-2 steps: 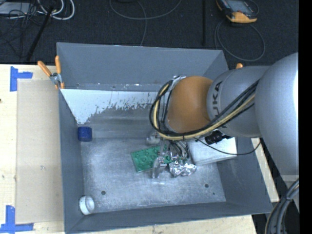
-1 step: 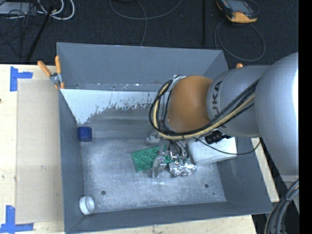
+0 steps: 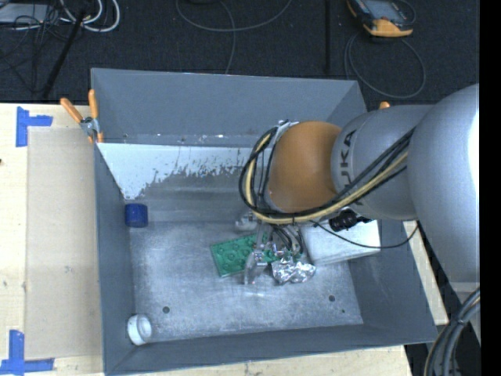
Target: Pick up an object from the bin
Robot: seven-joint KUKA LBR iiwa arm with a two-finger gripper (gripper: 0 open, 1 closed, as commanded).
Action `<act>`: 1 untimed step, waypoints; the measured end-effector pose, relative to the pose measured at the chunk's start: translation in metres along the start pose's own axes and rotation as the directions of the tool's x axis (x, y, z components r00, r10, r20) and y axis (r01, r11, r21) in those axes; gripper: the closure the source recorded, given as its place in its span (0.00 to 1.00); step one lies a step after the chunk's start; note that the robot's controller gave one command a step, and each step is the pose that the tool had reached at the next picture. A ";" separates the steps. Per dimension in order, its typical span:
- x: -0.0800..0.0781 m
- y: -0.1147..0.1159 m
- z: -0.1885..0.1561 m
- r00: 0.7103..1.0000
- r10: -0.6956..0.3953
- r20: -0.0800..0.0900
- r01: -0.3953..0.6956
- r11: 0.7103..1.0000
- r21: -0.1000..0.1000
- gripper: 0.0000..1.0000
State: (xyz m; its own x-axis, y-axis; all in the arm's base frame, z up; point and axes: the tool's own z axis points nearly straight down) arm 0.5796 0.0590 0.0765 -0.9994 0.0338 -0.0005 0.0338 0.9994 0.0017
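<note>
Gripper (image 3: 262, 266), whether released or clenched indiscernible, at right end of green flat plate (image 3: 233, 255), bin-floor centre; plate extends leftward

No legible text except part of the KUKA logo on the arm, no readable labels

Arm (image 3: 407, 163) enters from 3 o'clock. Orange wrist cover (image 3: 301, 167), ringed with looped cables, sits above bin centre. Gripper (image 3: 256, 266) is low over the floor of the grey bin (image 3: 196, 304), a little toward 4 o'clock of centre.

Flat green plate (image 3: 231, 255), tilted square, lies at the gripper's 9 o'clock with its near edge at the gripper; contact not clear. Crumpled foil wad (image 3: 292, 271) is just beside the gripper at 3 o'clock. White flat box (image 3: 348, 241) is at 2 o'clock, partly under the arm.

Blue cap (image 3: 136, 215) is well apart at the bin's 9 o'clock, at the foot of the sloped wall. White round cap (image 3: 139, 329) is in the 7 o'clock corner.
</note>
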 end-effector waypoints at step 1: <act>0.000 0.000 0.000 1.000 0.004 -0.001 -0.004 1.000 0.000 0.00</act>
State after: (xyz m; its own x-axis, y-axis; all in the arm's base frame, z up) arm 0.5797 0.0595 0.0767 -0.9993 0.0378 0.0002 0.0378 0.9993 0.0017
